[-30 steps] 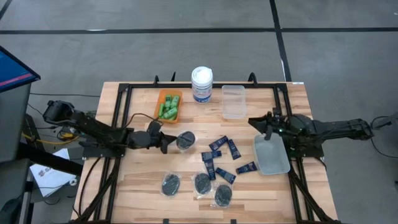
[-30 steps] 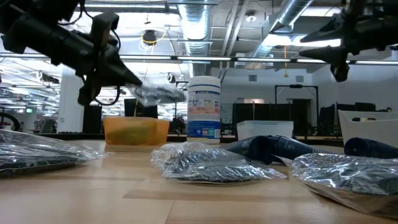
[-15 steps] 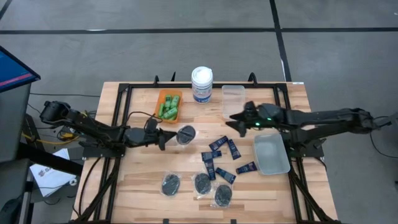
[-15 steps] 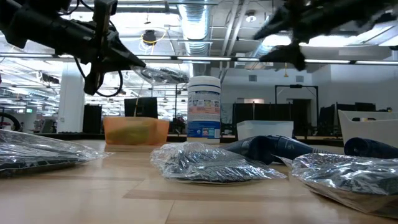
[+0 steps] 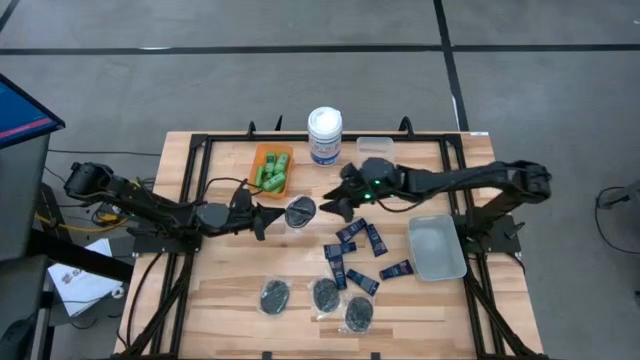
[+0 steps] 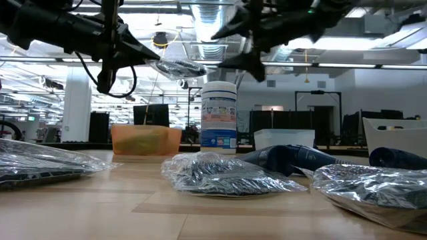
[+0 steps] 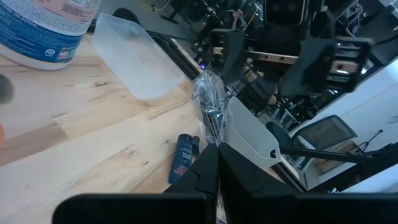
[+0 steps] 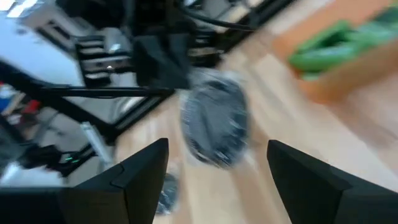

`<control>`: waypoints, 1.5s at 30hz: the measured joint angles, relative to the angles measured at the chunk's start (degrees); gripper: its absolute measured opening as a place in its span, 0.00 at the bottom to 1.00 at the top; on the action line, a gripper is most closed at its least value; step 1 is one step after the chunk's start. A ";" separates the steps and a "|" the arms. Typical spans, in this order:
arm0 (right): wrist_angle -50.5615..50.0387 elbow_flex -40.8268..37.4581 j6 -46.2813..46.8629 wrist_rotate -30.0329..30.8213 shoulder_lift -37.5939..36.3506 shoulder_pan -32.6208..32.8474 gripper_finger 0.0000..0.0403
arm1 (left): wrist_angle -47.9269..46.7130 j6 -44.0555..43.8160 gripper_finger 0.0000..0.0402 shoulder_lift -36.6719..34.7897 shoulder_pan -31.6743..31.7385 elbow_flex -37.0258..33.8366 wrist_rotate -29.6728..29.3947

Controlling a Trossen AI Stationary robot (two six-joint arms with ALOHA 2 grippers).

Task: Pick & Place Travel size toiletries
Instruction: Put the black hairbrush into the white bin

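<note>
Wooden slats are forming the counter point(image 5: 230, 300), framed by black rails, and it is carrying everything within reach of both arms. At the back, a white wipes canister point(image 5: 324, 135) is standing between an orange bin point(image 5: 258, 158) and a clear bin point(image 5: 373, 147), while a second clear bin point(image 5: 437, 250) is lying toward the right edge; the bins are presumably sitting there as sorting targets, since green bottles point(image 5: 271, 174) are already filling the orange one.

Mid-counter, the left gripper point(image 5: 268, 217) is hovering with its fingers clenched on the edge of 1 disc packet point(image 5: 300, 211), holding it up off the wood as if offering it across. The right gripper point(image 5: 335, 200) is reaching in from the opposite side, fingers spread wide and facing that packet, just beside it and not yet touching; this looks like a handover being set up.

Dark blue tubes point(image 5: 361, 238) are lying scattered near the middle, and 3 more disc packets point(image 5: 322, 296) are resting along the front, apparently waiting their turn.
</note>
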 joint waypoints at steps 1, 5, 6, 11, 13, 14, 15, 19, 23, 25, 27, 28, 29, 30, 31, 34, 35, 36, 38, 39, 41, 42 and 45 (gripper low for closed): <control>0.71 1.04 0.00 -1.35 1.31 -0.01 0.66 | 0.24 0.39 0.00 0.00 0.00 0.00 -0.03; 1.04 5.34 -0.71 -5.15 6.11 -0.01 0.66 | 0.61 0.59 0.00 0.00 0.00 0.00 -0.36; 1.08 6.10 -0.89 -5.80 7.07 -0.01 0.66 | 0.65 0.59 0.00 0.00 0.00 0.00 -0.42; 1.01 8.55 -1.03 -7.24 10.28 0.00 0.66 | 1.21 1.14 0.00 0.00 0.00 0.00 -0.50; 0.54 8.99 -1.05 -7.50 11.04 -0.01 0.66 | 1.46 1.65 0.00 0.00 0.00 0.00 -0.50; 0.70 9.09 -1.05 -7.53 11.32 -0.13 0.66 | 1.70 1.78 0.00 0.00 -0.02 0.00 -0.49; 0.80 9.19 -1.05 -7.53 11.42 -0.23 0.66 | 1.91 1.83 0.00 0.00 -0.02 0.00 -0.48; -0.01 9.17 -1.53 -7.57 11.42 -1.15 0.66 | 2.21 1.86 0.00 0.00 -0.06 0.00 0.02; -0.45 9.11 -1.79 -10.20 9.80 -2.58 0.66 | 2.19 1.90 0.00 0.00 -0.06 0.00 0.90; -1.89 9.13 -2.11 -10.63 7.83 -3.35 0.66 | 2.19 1.90 0.00 0.00 -0.06 0.00 0.92; -2.95 9.15 -3.22 -10.24 6.17 -4.14 0.66 | 2.21 1.96 0.00 0.00 -0.06 0.00 0.92; -3.87 9.15 -4.01 -9.62 5.49 -4.48 0.66 | 2.23 2.01 0.00 0.00 -0.06 0.00 0.92; -5.14 9.15 -4.91 -8.95 4.83 -4.80 0.66 | 2.44 2.01 0.00 0.00 -0.06 0.00 0.92; -6.22 9.15 -5.84 -8.58 4.39 -5.05 0.66 | 2.65 2.03 0.00 0.00 -0.06 0.00 0.90; -6.67 9.15 -6.95 -8.19 4.24 -5.28 0.66 | 2.85 2.03 0.00 0.00 -0.06 0.00 0.90; -8.02 9.15 -9.25 -8.27 4.90 -5.74 0.66 | 3.40 2.05 0.00 0.00 -0.06 0.00 0.92; -7.55 9.15 -9.42 -8.57 5.61 -5.71 0.66 | 3.52 2.05 0.00 0.00 -0.06 0.00 0.92; -7.53 9.13 -9.44 -8.79 6.22 -5.51 0.66 | 3.65 2.05 0.00 0.00 -0.06 0.00 0.92; -5.90 9.13 -9.46 -9.63 7.62 -4.94 0.66 | 3.97 2.04 0.00 0.00 -0.06 0.00 0.90; -4.80 9.13 -9.50 -10.45 8.30 -4.64 0.66 | 4.07 2.05 0.00 0.00 -0.06 0.00 0.90; -2.87 9.13 -9.61 -11.59 9.55 -4.04 0.66 | 4.14 2.05 0.00 0.00 -0.06 0.00 0.90; -2.07 9.13 -9.60 -12.14 10.08 -3.76 0.66 | 4.14 2.05 0.00 0.00 -0.06 0.00 0.91; 0.15 9.13 -9.61 -13.62 10.70 -3.28 0.66 | 4.21 2.05 0.00 0.00 -0.06 0.00 0.90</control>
